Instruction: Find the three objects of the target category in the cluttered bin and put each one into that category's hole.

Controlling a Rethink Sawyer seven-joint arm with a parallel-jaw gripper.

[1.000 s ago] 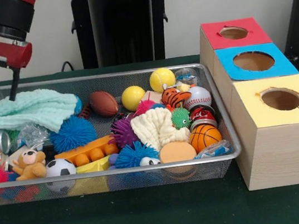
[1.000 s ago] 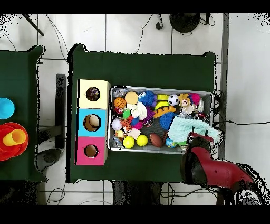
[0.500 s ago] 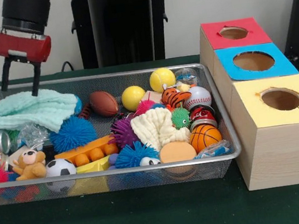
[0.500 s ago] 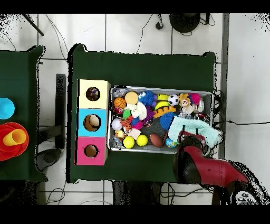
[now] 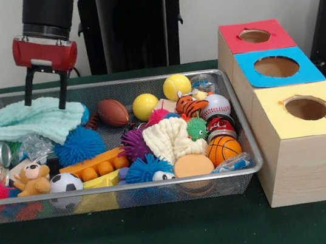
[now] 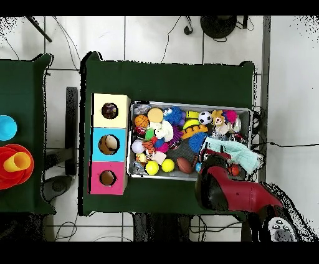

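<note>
Hovering with prongs apart, the claw [image 5: 45,95] is hanging just above the mint cloth [image 5: 25,121], probably to uncover buried objects.

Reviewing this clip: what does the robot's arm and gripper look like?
A black cylindrical wrist section ends in a glossy red block. Below it sits a small black mount with two thin, straight black fingers forming the gripper. From overhead, the arm is a bulky red and black body. A black cable is visible behind the gripper.
</note>
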